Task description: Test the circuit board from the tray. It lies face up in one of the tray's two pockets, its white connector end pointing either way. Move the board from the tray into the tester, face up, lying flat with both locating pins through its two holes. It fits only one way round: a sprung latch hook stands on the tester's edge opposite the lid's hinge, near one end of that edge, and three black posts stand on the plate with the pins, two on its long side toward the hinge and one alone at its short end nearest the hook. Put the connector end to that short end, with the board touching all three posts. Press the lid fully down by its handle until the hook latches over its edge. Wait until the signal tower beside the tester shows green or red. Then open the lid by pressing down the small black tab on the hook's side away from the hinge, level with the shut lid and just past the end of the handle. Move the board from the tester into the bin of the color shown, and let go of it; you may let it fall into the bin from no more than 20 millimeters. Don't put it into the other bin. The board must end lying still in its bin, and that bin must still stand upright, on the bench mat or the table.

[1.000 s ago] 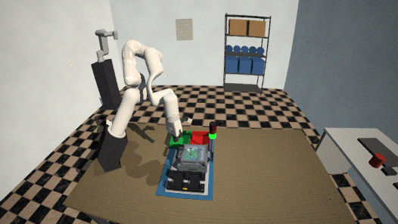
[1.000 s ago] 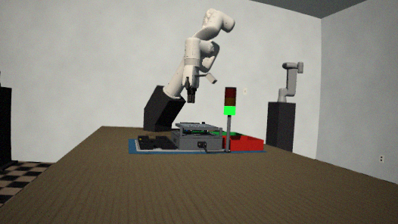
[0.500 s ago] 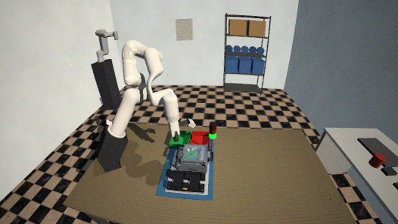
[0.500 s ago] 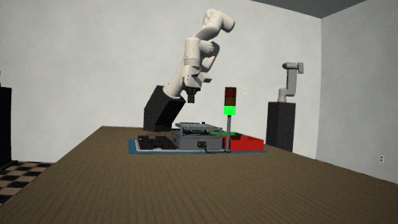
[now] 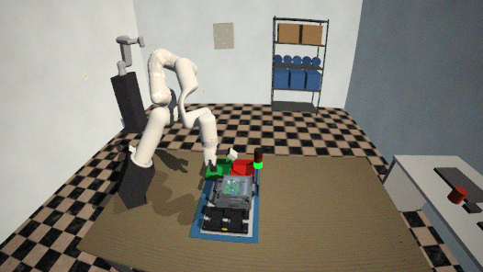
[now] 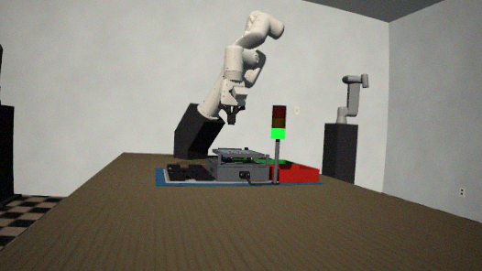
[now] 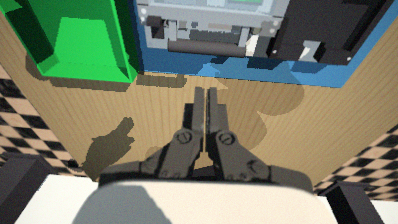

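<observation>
Table (image 5: 321, 221), brown, carrying a blue mat (image 5: 253, 232). Arm (image 5: 158, 87), white, reaching over the mat's far end. Tester (image 5: 233, 193), grey, lid down and apparently latched, though the hook is too small to make out. Green bin (image 7: 80, 45) and red bin (image 6: 298, 173), side by side behind the tester. Signal tower (image 6: 279, 133), lit green. Circuit board (image 5: 233, 186), green, lying under the lid in the tester; judged light, stiff and fragile, best pinched by its bare long edges, clear of components. Gripper (image 7: 205, 107), fingers pressed together on nothing, above the table beside the green bin.
</observation>
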Robot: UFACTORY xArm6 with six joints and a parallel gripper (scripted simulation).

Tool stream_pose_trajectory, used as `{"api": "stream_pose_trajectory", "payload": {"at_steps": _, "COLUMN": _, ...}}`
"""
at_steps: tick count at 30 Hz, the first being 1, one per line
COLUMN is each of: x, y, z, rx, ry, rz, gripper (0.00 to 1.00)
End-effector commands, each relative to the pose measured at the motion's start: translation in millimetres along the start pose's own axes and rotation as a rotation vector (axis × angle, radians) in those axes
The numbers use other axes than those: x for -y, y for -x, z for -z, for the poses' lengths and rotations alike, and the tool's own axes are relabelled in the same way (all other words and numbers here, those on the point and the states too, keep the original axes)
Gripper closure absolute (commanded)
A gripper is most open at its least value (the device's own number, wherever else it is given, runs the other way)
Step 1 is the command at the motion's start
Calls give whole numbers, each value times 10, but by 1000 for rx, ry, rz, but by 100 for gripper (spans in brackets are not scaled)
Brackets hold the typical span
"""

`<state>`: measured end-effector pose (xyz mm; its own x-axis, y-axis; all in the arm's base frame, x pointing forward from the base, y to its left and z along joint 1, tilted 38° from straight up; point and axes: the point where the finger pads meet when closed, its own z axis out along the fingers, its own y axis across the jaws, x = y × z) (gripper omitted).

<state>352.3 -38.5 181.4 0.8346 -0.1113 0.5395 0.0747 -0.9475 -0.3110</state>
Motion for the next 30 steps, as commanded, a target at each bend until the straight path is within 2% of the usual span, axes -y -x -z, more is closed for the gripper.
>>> {"api": "stream_pose_trajectory", "payload": {"at_steps": 1, "x": 0, "y": -11, "z": 6, "rx": 3, "ry": 8, "rz": -37, "gripper": 100}}
{"api": "stream_pose_trajectory", "payload": {"at_steps": 30, "x": 0, "y": -11, "z": 6, "rx": 3, "ry": 8, "rz": -67, "gripper": 100}}
